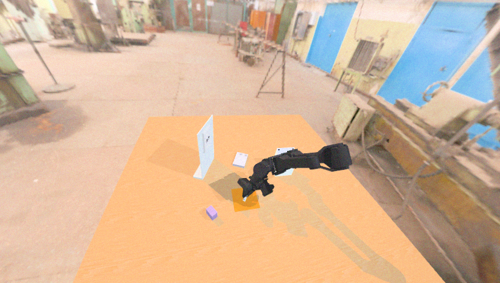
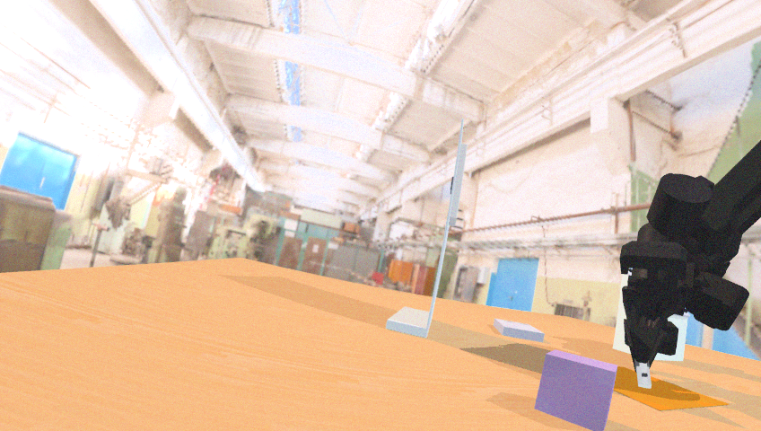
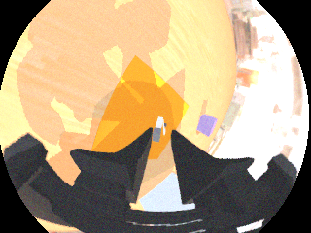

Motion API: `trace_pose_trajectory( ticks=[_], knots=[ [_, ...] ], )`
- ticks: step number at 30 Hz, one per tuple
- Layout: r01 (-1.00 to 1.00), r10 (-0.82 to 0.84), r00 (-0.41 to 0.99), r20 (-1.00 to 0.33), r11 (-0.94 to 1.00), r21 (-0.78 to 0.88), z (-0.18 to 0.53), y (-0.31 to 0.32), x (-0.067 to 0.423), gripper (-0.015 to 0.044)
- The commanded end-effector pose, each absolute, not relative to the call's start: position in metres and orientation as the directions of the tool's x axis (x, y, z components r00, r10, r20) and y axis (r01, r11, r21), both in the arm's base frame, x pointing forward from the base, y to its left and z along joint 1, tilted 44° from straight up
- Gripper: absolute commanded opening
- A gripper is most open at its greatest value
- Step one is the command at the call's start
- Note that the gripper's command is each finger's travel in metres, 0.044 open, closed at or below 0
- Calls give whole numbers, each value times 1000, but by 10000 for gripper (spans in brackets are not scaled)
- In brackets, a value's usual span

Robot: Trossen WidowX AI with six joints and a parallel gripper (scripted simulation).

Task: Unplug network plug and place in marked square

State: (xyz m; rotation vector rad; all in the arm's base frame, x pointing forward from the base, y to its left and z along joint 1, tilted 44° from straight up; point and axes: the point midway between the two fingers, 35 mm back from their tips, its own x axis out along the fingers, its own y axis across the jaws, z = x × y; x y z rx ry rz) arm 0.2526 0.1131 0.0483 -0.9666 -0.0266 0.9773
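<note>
The small white-grey network plug (image 1: pixel 244 198) (image 2: pixel 640 376) (image 3: pixel 158 128) stands upright with its lower end on the dark orange marked square (image 1: pixel 250 206) (image 2: pixel 675 396) (image 3: pixel 120 113) on the table. My gripper (image 1: pixel 246 193) (image 2: pixel 642 361) (image 3: pixel 161 131) points down right over it. Its fingers are parted and the plug's top sits loosely between the tips. The upright white panel (image 1: pixel 206 147) (image 2: pixel 447 234) stands behind and to the left, and its socket looks empty.
A purple block (image 1: pixel 211 212) (image 2: pixel 575 389) (image 3: pixel 206 123) lies just left of the square. A flat pale block (image 1: pixel 240 159) (image 2: pixel 518 329) lies near the panel's foot. A white slab (image 1: pixel 282 151) sits under my arm.
</note>
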Motion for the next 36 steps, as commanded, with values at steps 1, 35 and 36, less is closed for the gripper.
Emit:
trace_pose_trajectory(
  ticks=[1, 35, 36],
  knots=[
    [-687, 709, 592, -384, 194, -701, 48, 113, 253, 156],
    [-688, 707, 592, -387, 194, -699, 56, 97, 242, 156],
    [-688, 707, 592, -387, 194, -699, 56, 97, 241, 156]
  ],
)
